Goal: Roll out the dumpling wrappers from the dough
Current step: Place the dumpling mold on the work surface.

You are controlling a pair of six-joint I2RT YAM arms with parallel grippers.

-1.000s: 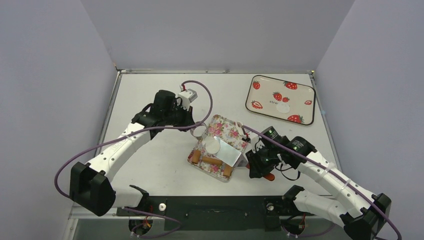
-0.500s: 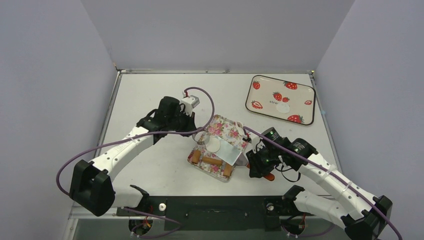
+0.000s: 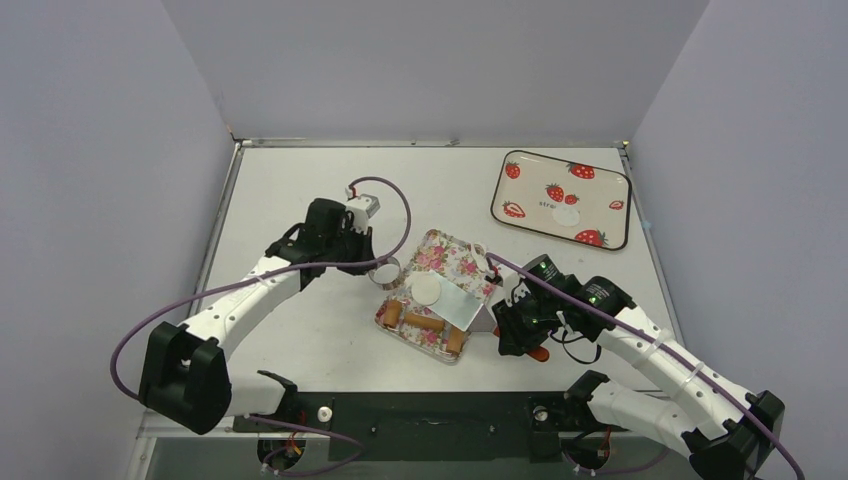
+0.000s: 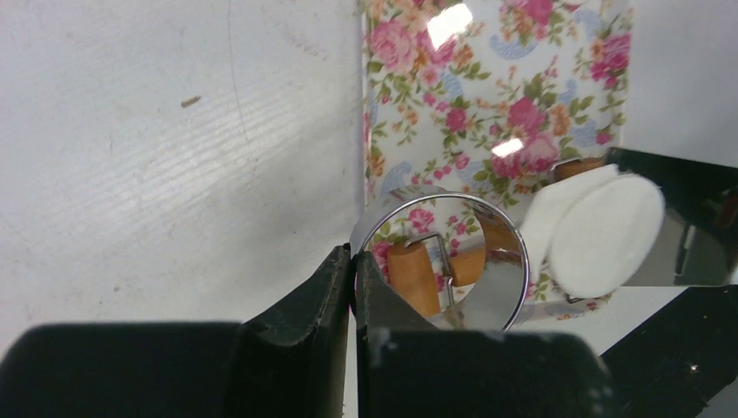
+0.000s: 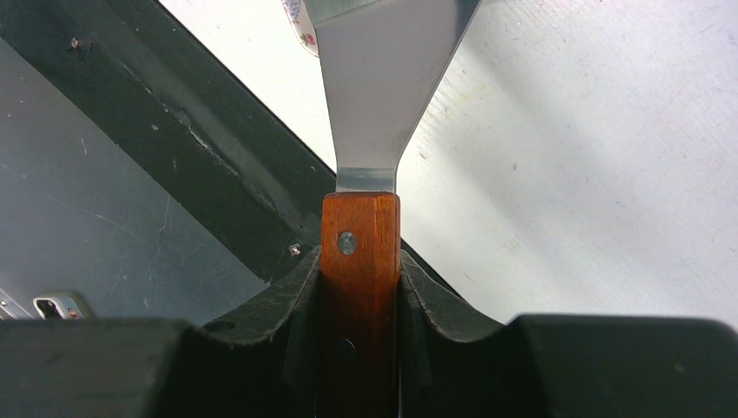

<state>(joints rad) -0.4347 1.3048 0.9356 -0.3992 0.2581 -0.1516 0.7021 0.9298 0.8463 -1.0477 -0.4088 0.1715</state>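
The top view looks down from behind on the whole surface (image 3: 300, 180); wrist views sit close behind their fingers (image 4: 305, 305). The floral tray (image 3: 445, 258) appears in top and left-wrist views.

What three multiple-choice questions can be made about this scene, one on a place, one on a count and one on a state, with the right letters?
1. Where is the metal ring?
A) flat on the table's far left corner
B) in the left gripper, at the left edge of the floral tray
C) beside the arm bases

2. How many dumpling wrappers lie on the strawberry tray?
A) one
B) none
C) three

3. In what state is the right gripper?
A) wide open
B) out of every view
C) shut on the spatula

Answers: 1 B, the left wrist view shows the fingers pinching the ring's wall at that tray's edge. 2 A, a single white disc lies near that tray's middle. 3 C, the right wrist view shows both fingers clamping the wooden handle.
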